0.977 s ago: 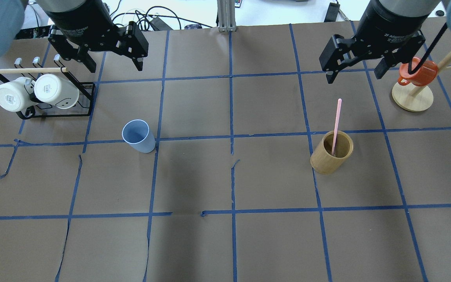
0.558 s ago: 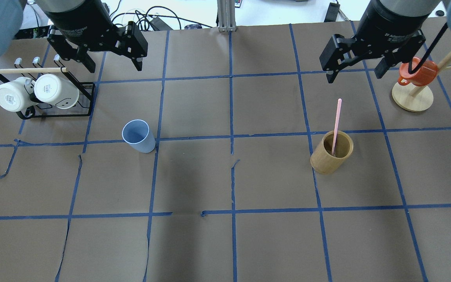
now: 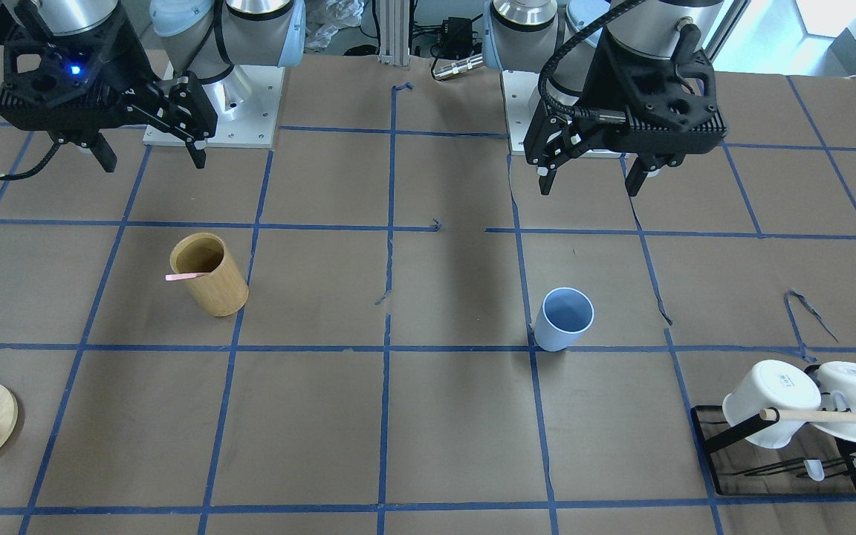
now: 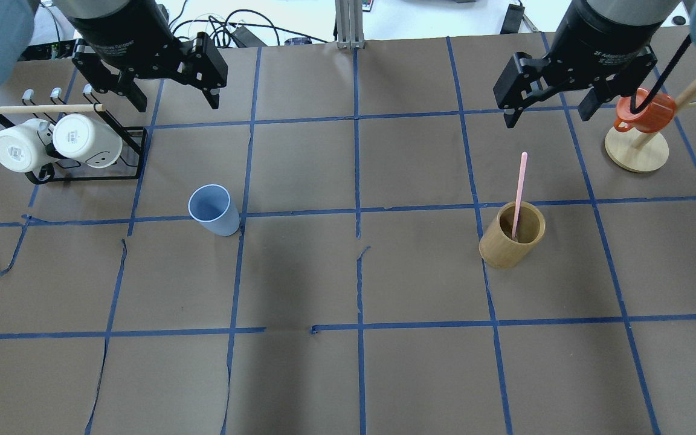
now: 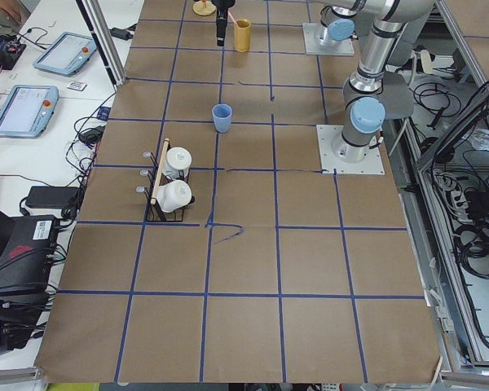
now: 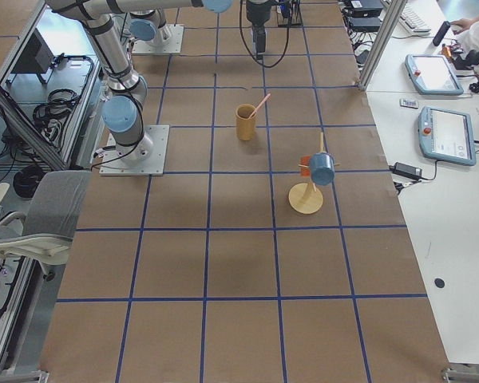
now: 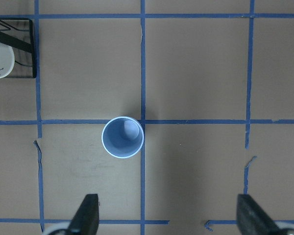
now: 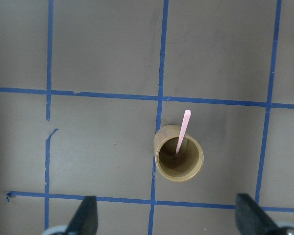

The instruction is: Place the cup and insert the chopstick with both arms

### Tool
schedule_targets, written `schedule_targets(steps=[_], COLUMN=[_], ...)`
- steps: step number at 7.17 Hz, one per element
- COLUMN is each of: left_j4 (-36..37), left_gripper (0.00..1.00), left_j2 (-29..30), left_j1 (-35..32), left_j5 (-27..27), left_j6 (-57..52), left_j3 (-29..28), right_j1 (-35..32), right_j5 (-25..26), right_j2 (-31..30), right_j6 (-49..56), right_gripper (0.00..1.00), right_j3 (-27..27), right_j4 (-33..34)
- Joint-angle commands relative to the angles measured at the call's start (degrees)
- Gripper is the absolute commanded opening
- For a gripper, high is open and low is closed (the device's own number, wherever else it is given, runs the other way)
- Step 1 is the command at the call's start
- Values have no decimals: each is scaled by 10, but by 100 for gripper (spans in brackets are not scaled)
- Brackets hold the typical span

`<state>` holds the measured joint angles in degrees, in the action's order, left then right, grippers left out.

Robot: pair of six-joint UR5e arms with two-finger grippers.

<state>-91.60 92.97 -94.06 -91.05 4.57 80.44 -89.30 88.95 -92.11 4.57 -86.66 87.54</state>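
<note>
Starting at the far left in the overhead view: a black mug rack (image 4: pixel 136 151) holding two white mugs (image 4: pixel 85 140), not part of the job. Just past it at 1 o'clock hangs the left gripper (image 4: pixel 177 104), jaws spread wide and holding nothing. The blue cup (image 4: pixel 214 210) stands upright on the table at about 5 o'clock from it, well apart, mouth up.

Across the middle line, the bamboo holder (image 4: pixel 508 238) stands upright with the pink chopstick (image 4: pixel 520 187) inside, leaning towards 12 o'clock. Above it at 1 o'clock is the right gripper (image 4: pixel 546 118) — also wide open and empty. Hard at its 3 o'clock side, an orange mug (image 4: pixel 647 115) hangs on a wooden stand (image 4: pixel 637 151).

Nothing is grasped yet, I'd say, so the risks lie ahead. The cup looks light: a finger landing on its rim could tip it. The chopstick is slim and slanted — an off-centre pinch may slide it round the holder or drag the holder over. A wide swing by the right arm could clip that orange mug.
</note>
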Motion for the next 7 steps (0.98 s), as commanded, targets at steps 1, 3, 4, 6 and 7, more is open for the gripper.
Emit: schedule_targets(steps=[1,3,4,6,7], left_j4=[-1,-1,0,1,1], left_gripper=[100,100,100,100,100], left_j2=[-1,-2,-4,-4,-4], left_j1=[0,0,0,0,0], left_j5=[0,1,2,2,2], left_j6=[0,1,1,1,1], left_j3=[1,5,10,11,10], right_j1=[1,1,1,1,1], right_j5=[-1,-1,-2,-2,-8], right_j2=[1,1,1,1,1], right_j6=[0,0,0,0,0], right_gripper=[100,100,100,100,100], right_j3=[0,0,0,-1,-1], right_j4=[0,0,0,0,-1])
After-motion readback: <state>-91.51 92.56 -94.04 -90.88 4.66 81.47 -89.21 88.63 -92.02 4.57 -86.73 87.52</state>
